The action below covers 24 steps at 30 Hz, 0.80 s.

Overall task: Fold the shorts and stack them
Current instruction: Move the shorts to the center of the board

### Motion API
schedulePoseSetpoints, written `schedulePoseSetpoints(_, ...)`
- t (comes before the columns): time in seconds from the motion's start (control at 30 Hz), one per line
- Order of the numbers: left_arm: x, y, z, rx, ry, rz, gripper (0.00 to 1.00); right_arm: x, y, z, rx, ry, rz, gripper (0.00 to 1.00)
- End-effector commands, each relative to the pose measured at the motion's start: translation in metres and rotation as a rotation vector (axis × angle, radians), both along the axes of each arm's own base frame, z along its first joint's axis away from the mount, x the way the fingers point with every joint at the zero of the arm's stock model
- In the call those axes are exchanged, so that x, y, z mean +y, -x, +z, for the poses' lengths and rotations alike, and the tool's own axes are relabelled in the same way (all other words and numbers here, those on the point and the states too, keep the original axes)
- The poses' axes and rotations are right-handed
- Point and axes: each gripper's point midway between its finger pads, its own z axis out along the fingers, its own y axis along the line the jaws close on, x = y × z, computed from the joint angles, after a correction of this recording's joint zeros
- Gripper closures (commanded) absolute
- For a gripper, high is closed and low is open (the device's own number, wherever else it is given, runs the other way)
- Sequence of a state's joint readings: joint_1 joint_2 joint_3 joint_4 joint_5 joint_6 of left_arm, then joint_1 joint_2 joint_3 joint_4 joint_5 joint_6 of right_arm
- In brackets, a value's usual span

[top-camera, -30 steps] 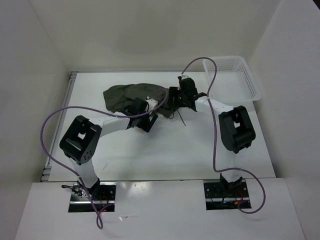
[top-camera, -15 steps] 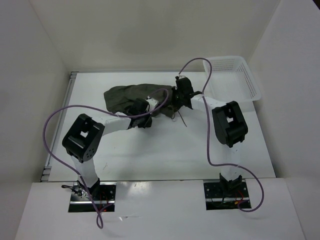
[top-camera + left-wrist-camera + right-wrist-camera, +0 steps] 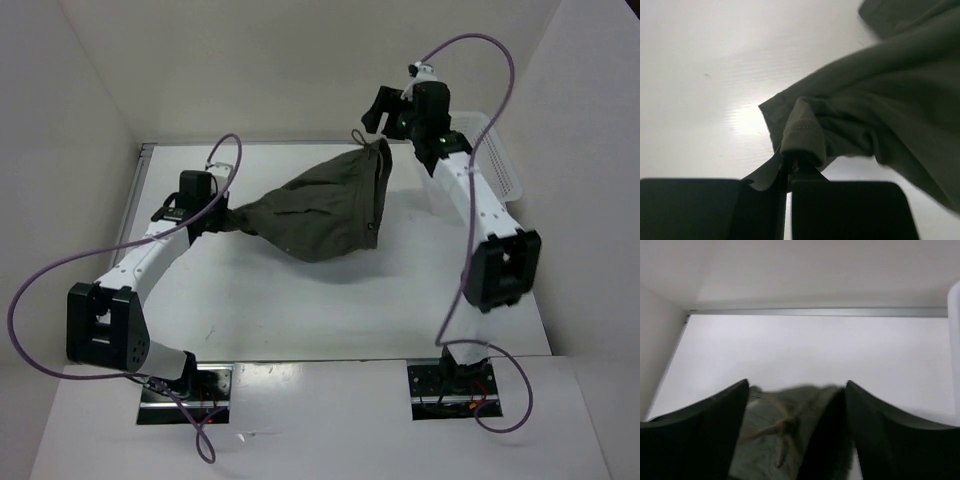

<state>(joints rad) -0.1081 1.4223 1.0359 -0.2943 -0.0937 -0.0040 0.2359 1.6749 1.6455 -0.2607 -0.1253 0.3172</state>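
The dark olive shorts [image 3: 320, 210] hang stretched in a sagging band over the table's middle, from lower left to upper right. My left gripper [image 3: 224, 215] is shut on their left end; in the left wrist view a folded hem of the shorts [image 3: 802, 135] is pinched at the left gripper [image 3: 790, 167]. My right gripper [image 3: 374, 140] is raised at the shorts' far right corner. In the right wrist view the right gripper [image 3: 796, 385] stands wide open, with blurred shorts cloth [image 3: 765, 450] and the knotted drawstring [image 3: 782, 427] between its fingers.
A white lattice basket [image 3: 503, 165] stands at the back right, partly behind the right arm. A metal rail [image 3: 815, 312] runs along the table's far edge below the back wall. Purple cables loop off both arms.
Both arms have drawn apart, the left to the left and the right up and back, lifting the bunched shorts into a stretched band. The left jaws have shut on the cloth.
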Motion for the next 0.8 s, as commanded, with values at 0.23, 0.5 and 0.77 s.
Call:
schedulePoseSetpoints(0.23, -0.036, 0.052, -0.039, 0.146, 0.027, -0.138, 1.00, -0.002, 0.025, -0.141, 0.339, 0.062, 0.001, 0.08)
schedulePoseSetpoints(0.5, -0.037, 0.065, -0.051, 0.175, 0.023, -0.146, 0.97, 0.035, 0.134, -0.170, 0.369, 0.077, 0.079, 0.09)
schedulePoseSetpoints(0.77, -0.030, 0.080, -0.062, 0.227, 0.002, -0.133, 0.72, 0.040, 0.098, -0.220, 0.386, 0.149, 0.049, 0.09)
